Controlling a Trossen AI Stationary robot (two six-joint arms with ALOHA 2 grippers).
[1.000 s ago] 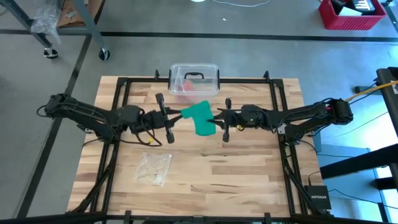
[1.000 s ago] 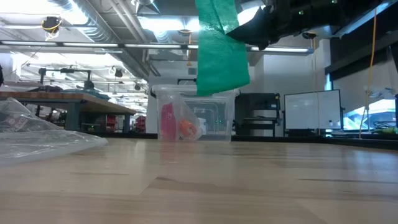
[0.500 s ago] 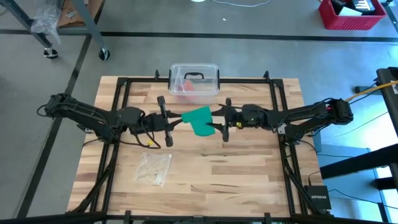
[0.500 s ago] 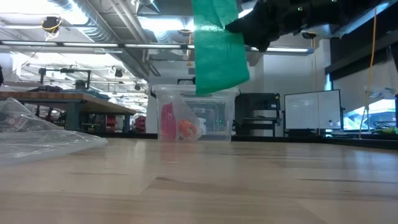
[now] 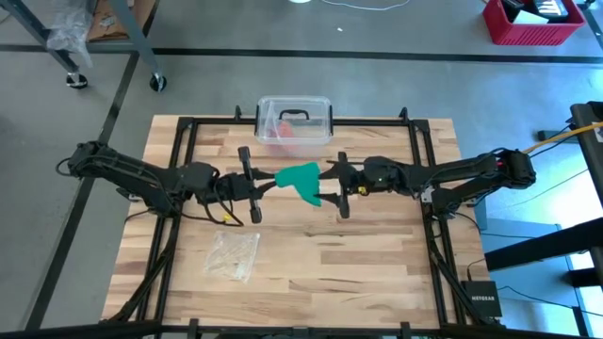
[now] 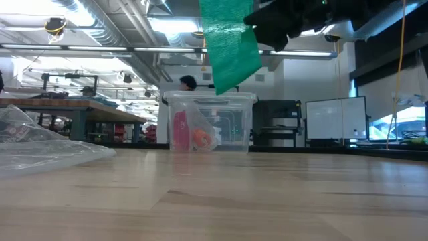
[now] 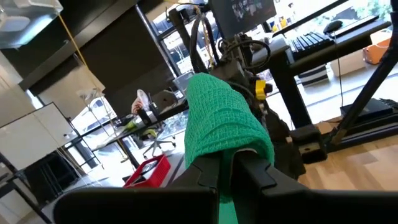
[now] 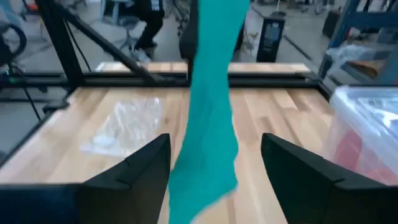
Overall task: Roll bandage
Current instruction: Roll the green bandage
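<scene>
The green bandage (image 5: 300,179) hangs in the air over the table's middle, between my two grippers. My left gripper (image 5: 271,182) is shut on the end toward the table's left. In the low view the strip (image 6: 229,40) hangs slanted, with its lower end well clear of the tabletop. My right gripper (image 5: 329,184) stands open just to the right of the bandage. In the right wrist view the strip (image 8: 208,124) hangs between my right gripper's (image 8: 214,158) two spread fingers, and I see neither finger touching it. My left gripper (image 7: 233,167) pinches the bandage between its two fingers, coming level from the table's left. A rounded hump of cloth (image 7: 224,118) bulges past the fingertips, and a strip (image 7: 225,193) runs back between the fingers. The bandage hangs below the hold, clear of the table.
A clear plastic box with a black handle (image 5: 294,120) stands at the table's far middle, also in the low view (image 6: 208,124). A thin clear wrapper (image 5: 233,254) lies near the front left. A person (image 6: 188,82) shows in the room beyond.
My right gripper has opened and let go of the bandage while staying in place. The freed lower end of the bandage has swung a little up and toward my left gripper, which has kept its hold.
</scene>
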